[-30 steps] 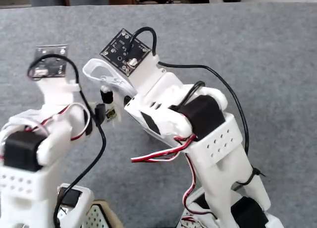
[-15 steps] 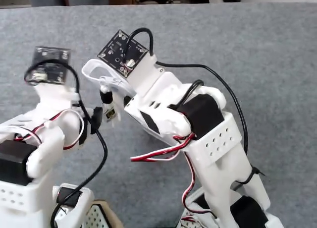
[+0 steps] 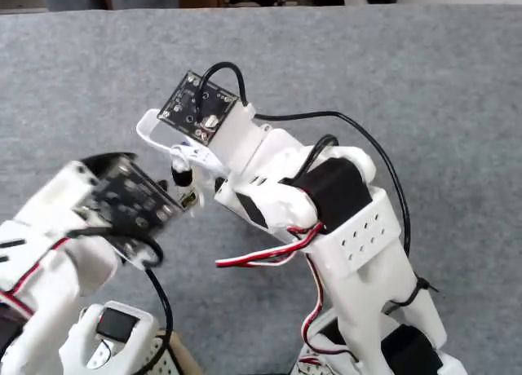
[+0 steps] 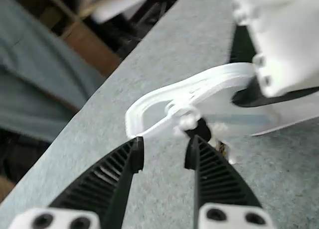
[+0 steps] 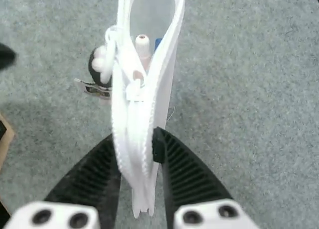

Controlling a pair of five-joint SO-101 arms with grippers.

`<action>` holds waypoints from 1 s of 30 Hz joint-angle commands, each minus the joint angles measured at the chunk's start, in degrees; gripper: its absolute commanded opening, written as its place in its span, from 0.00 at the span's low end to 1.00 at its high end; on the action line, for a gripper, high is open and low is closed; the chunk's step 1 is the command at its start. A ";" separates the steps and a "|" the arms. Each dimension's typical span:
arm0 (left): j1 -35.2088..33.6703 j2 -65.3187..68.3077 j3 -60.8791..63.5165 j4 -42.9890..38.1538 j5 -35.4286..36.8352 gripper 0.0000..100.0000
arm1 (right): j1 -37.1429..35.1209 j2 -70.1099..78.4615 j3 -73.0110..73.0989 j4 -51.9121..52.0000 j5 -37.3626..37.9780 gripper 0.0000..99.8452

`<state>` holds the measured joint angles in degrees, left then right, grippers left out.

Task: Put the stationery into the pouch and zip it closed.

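The scene is a grey felt-like counter (image 3: 408, 81) with two white robot arms side by side. The right pincer (image 5: 134, 144) is pinching the closed end of a white pouch (image 5: 130, 114), holding it on edge with its zip seam facing the wrist camera. This grip likely steadies the pouch so the zip can be pulled against it.

The far end of the pouch gapes open. Inside it sit a white pen tip (image 5: 142, 42) and a blue item (image 5: 157, 44), so the stationery seems to be loaded already. What looks like the zip slider (image 5: 133, 87) sits part way along the seam. A black bobble charm (image 5: 97, 67) with a small tag hangs just beside it.

The left pincer (image 4: 164, 147) is partly open and grips nothing. Its dark ribbed fingers (image 4: 124, 164) point at the open rim of the pouch, near the charm but apart from it. That gap probably readies it to close on the charm or slider.

From above, the left arm's wrist board (image 3: 130, 200) is raised beside the right arm, which hides most of the pouch.
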<state>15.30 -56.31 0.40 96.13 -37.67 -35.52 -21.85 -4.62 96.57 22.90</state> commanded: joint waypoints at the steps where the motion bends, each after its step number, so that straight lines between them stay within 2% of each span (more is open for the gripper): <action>1: 5.05 -0.18 0.40 -1.05 -1.05 0.09 | -0.70 2.42 0.92 3.16 0.97 0.01; 5: 9.36 -0.62 -0.40 -1.14 -0.97 0.04 | -2.64 -1.10 1.54 3.87 3.52 0.01; 10: 15.52 -4.22 -1.10 -1.14 -1.05 0.04 | -4.75 -4.97 4.35 3.52 4.48 0.01; 15: 20.53 -6.59 -0.04 -1.05 -0.97 0.04 | -0.62 -5.67 4.79 2.81 4.04 0.01; 18: 23.60 -7.56 4.44 -1.23 -0.97 0.04 | -0.62 -4.18 4.53 2.90 3.78 0.01; 30: 29.14 -13.80 8.13 -1.32 -1.14 0.04 | -4.31 -3.38 4.70 3.43 0.70 0.01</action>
<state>43.34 -69.41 7.69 96.13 -38.29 -39.30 -27.91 -1.36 99.21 24.31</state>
